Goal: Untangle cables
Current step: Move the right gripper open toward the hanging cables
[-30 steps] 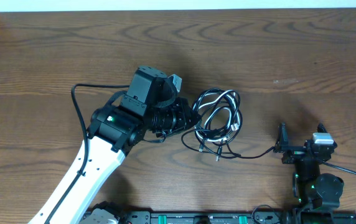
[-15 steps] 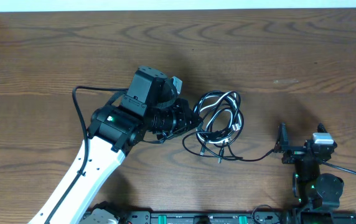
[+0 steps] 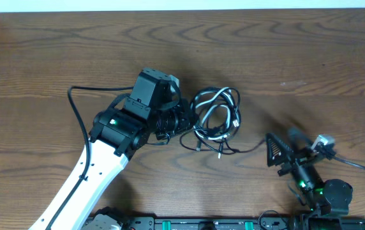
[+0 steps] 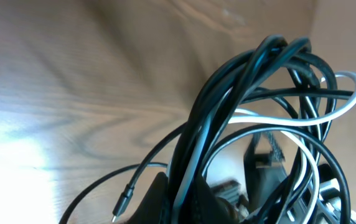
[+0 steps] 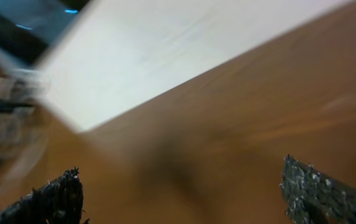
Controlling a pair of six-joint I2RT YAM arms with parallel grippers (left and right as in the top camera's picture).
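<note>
nearest the base, at the right, the right gripper (image 3: 274,153) is seen raised well over the table (image 3: 310,57). its fingers (image 5: 53,199) are spread wide with nothing held. only bare wood is shown between them in the right wrist view, which is blurred. a thin black strand (image 3: 249,148) is trailed from the tangle toward this gripper, and whether it is touched there cannot be told.

on the left, the white link of the left arm (image 3: 80,185) is stretched up from the base edge, with its own thicker black lead (image 3: 74,108) looped out beside it. the left gripper (image 3: 187,121) is pointed rightward and is clamped tight on the left side of the cables (image 3: 217,115). in the left wrist view, several black cords and a white cord (image 4: 346,99) are seen gathered into one bunch. the bunch is pinched at the bottom of the picture and fanned out into overlapping loops above.

the cables are found about mid-table, just right of the left gripper and apart from the right one, save for the trailing strand. black and white loops are knotted together there, and small plug ends (image 3: 219,153) are stuck out at the near side of the bundle. another plug tip (image 4: 121,205) is seen on a single thin black cord beside the bunch.

farthest off, the wood is ended at a white strip (image 3: 170,4).
</note>
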